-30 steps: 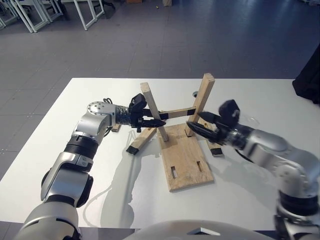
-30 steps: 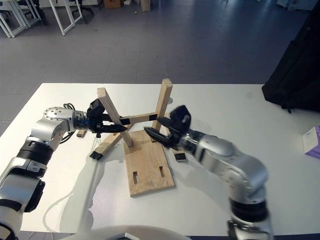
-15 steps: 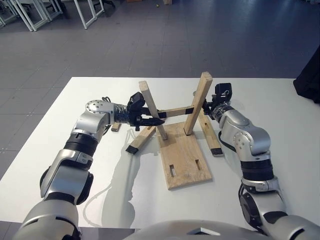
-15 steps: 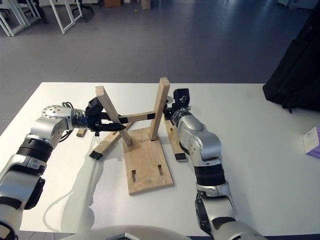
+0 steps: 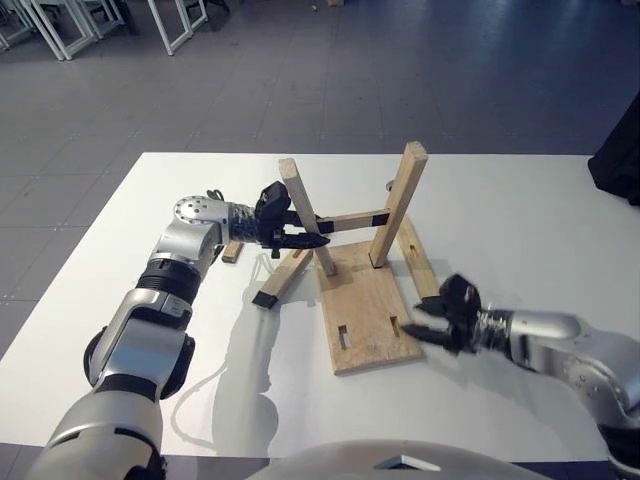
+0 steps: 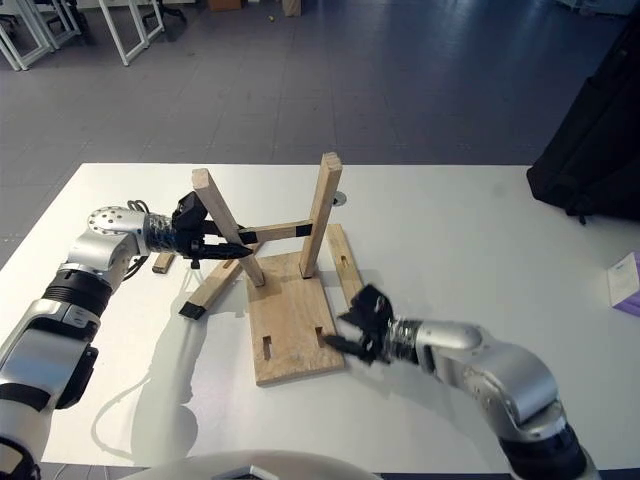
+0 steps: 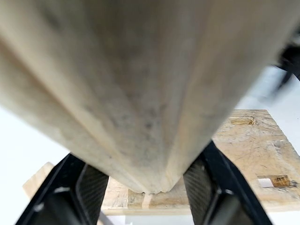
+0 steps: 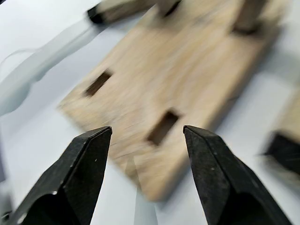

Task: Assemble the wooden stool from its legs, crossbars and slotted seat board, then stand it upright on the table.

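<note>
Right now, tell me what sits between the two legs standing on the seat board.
A crossbar joins the tilted left leg to the right leg, above the seat board; the left eye view shows it.

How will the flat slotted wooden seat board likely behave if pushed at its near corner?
Probably stiff: the seat board looks a solid plank. It would likely slide on the smooth white table. It may pivot instead, since the left gripper clamps one wooden leg slotted into it.
</note>
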Motion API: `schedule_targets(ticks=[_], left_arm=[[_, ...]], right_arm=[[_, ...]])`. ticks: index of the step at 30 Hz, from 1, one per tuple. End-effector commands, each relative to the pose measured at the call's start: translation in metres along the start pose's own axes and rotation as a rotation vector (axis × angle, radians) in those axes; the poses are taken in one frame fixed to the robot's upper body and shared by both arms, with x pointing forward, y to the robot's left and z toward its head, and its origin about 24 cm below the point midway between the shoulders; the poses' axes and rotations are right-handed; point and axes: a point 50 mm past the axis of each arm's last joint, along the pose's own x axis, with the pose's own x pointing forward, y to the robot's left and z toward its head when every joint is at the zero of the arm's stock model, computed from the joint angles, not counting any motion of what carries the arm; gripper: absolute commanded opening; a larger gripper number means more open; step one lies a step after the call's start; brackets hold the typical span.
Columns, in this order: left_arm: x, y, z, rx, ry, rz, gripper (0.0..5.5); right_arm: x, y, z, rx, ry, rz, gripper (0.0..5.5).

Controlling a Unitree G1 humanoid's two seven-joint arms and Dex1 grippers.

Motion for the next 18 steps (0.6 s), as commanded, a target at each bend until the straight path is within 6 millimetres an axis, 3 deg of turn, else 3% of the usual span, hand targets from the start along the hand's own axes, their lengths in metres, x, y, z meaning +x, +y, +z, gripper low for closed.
schedule_targets(ticks=[1,2,3,7,12,14,16,18], left_arm=[[0.026,-0.012,-0.036,-0.007,0.179,-0.093,2.06],[0.026,-0.01,-0.033,0.002,0.169,-0.086,2.06],[0.027,-0.007,-0.029,0.008,0.164,-0.073,2.46],[0.02,0.005,-0.017,0.026,0.169,-0.039,3.17],[-0.022,0.008,-0.015,0.048,0.275,-0.027,4.01],[-0.049,0.004,-0.02,0.017,0.342,0.011,4.23],[-0.07,0.007,-0.018,0.0,0.312,0.215,4.23],[-0.085,0.015,-0.015,-0.057,0.179,0.572,4.23]], right_arm=[[0.02,0.014,-0.013,0.066,-0.004,0.064,2.84],[0.023,0.015,-0.014,0.074,-0.008,0.062,2.84],[0.025,0.016,-0.013,0.078,-0.013,0.061,2.77],[0.027,0.016,-0.016,0.093,-0.019,0.04,2.77],[0.028,0.02,-0.019,0.121,-0.04,0.012,2.77],[0.025,0.019,-0.011,0.126,-0.087,0.007,2.77],[0.023,0.018,-0.002,0.126,-0.129,-0.002,2.77],[0.022,0.021,0.003,0.127,-0.159,-0.003,2.77]])
